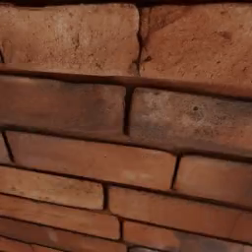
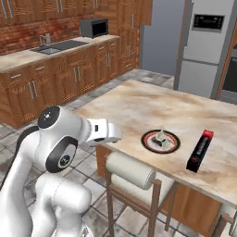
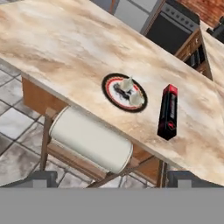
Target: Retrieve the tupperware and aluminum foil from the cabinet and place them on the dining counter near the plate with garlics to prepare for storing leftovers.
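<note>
The dining counter (image 2: 139, 104) (image 3: 65, 43) is a beige marbled slab. Near its front edge sits the plate with garlics (image 2: 160, 140) (image 3: 124, 92), round, with a red-and-dark rim. Just right of the plate, a long black box with a red end lies flat; it looks like the aluminum foil (image 2: 200, 150) (image 3: 168, 112). My gripper (image 3: 114, 179) hovers off the counter's edge above a stool, open, with nothing between its fingertips (image 3: 41, 178). In the right base view the white hand (image 2: 104, 132) points toward the plate. The tupperware is out of view.
A pale padded stool (image 2: 132, 170) (image 3: 89, 140) stands tucked under the counter edge below the plate. A fridge (image 2: 203, 46) rises behind the counter, and a sink counter (image 2: 55, 46) with a microwave (image 2: 94, 28) runs along the left wall. A brick wall (image 1: 126, 126) stands close by.
</note>
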{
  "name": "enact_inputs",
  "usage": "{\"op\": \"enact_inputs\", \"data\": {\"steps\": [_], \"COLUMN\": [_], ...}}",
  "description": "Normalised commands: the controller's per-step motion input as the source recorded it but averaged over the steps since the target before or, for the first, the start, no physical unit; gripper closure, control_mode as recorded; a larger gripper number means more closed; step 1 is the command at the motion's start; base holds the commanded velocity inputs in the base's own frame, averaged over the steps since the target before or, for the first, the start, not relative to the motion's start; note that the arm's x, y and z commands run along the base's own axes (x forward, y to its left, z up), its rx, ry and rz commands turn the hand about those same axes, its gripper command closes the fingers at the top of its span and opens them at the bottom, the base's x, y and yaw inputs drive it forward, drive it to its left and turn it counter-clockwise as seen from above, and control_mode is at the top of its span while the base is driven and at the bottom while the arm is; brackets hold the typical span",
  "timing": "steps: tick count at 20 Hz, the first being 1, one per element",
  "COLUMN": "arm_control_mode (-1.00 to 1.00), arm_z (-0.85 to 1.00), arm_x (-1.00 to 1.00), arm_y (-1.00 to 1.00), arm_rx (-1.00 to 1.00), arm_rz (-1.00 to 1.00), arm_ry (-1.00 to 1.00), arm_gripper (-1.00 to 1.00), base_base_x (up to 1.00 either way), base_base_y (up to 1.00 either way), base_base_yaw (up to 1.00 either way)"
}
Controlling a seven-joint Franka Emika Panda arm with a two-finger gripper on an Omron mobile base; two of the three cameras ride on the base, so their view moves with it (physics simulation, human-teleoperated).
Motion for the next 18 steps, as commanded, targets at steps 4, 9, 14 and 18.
{"op": "enact_inputs", "data": {"steps": [4, 9, 14, 18], "arm_control_mode": [1.0, 1.0, 1.0, 1.0], "arm_z": [0.0, 0.0, 0.0, 0.0], "arm_x": [0.0, 0.0, 0.0, 0.0], "arm_y": [0.0, 0.0, 0.0, 0.0], "arm_rx": [0.0, 0.0, 0.0, 0.0], "arm_rz": [0.0, 0.0, 0.0, 0.0], "arm_ry": [0.0, 0.0, 0.0, 0.0], "arm_gripper": [-1.0, -1.0, -1.0, -1.0], "base_base_x": [-0.86, -0.11, 0.32, 0.61], "base_base_y": [1.0, 1.0, 1.0, 1.0], "base_base_yaw": [0.24, 0.17, 0.09, 0.04]}}
